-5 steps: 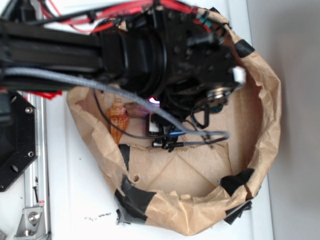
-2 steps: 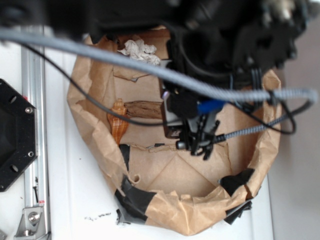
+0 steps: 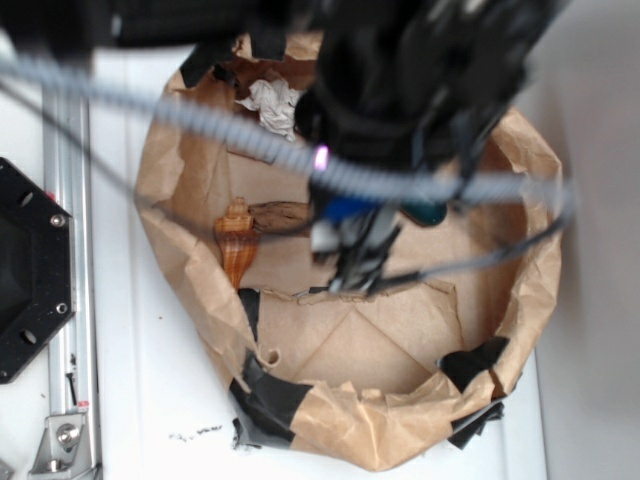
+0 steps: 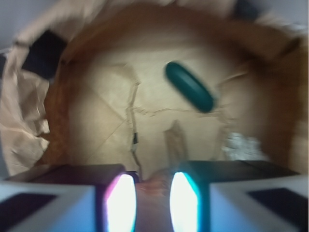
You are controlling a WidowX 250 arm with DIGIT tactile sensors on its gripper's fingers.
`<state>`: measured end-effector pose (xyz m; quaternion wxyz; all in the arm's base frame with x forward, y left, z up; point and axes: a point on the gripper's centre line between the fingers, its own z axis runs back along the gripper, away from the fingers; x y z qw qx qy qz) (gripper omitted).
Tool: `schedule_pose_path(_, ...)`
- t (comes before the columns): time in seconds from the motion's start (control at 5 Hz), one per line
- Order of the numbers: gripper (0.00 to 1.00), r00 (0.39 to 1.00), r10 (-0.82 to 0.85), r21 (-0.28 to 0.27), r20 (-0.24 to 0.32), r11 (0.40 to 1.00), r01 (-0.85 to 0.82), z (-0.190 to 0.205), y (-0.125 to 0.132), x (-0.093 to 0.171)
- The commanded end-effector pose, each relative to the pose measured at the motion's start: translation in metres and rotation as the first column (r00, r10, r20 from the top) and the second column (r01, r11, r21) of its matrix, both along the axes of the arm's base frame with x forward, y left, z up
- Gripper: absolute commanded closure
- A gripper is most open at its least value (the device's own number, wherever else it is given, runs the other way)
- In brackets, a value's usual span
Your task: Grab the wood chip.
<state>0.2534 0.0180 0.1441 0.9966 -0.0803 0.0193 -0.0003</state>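
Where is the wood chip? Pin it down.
In the exterior view the wood chip lies in the paper-lined bin's left half, beside the orange seashell, its right end hidden under the gripper.

The bowl floor (image 3: 400, 330) is hemmed in all round by the raised paper wall (image 3: 180, 220). Its near half lies bare, while the far half is taken up by the shell (image 3: 237, 240), the wood chip (image 3: 280, 216) just beside it, the crumpled white wad (image 3: 272, 100) and the teal oval (image 4: 189, 86). Much of the far half is overhung by the arm and its cables (image 3: 240, 135).
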Motion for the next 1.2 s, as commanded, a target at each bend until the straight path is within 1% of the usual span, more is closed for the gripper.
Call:
schedule_pose_path(0.0, 0.00, 0.996, -0.090, 0.178, 0.025, 0.980, 0.084, -0.044, 0.016, -0.005)
schedule_pose_path(0.2, 0.00, 0.987, -0.158, 0.256, -0.003, 0.954, 0.154, -0.063, 0.020, 0.004)
schedule_pose_path(0.4, 0.00, 0.985, -0.165, 0.246, -0.054, 0.954, 0.173, -0.098, 0.009, 0.010)
schedule_pose_path(0.6, 0.00, 0.976, -0.191, 0.266, -0.107, 0.940, 0.213, -0.108, 0.002, 0.011)
schedule_pose_path(0.8, 0.00, 0.983, -0.143, 0.204, -0.111, 0.965, 0.163, -0.112, 0.020, -0.004)
schedule_pose_path(1.0, 0.04, 0.983, -0.158, 0.202, -0.094, 0.964, 0.174, -0.108, 0.030, -0.022)
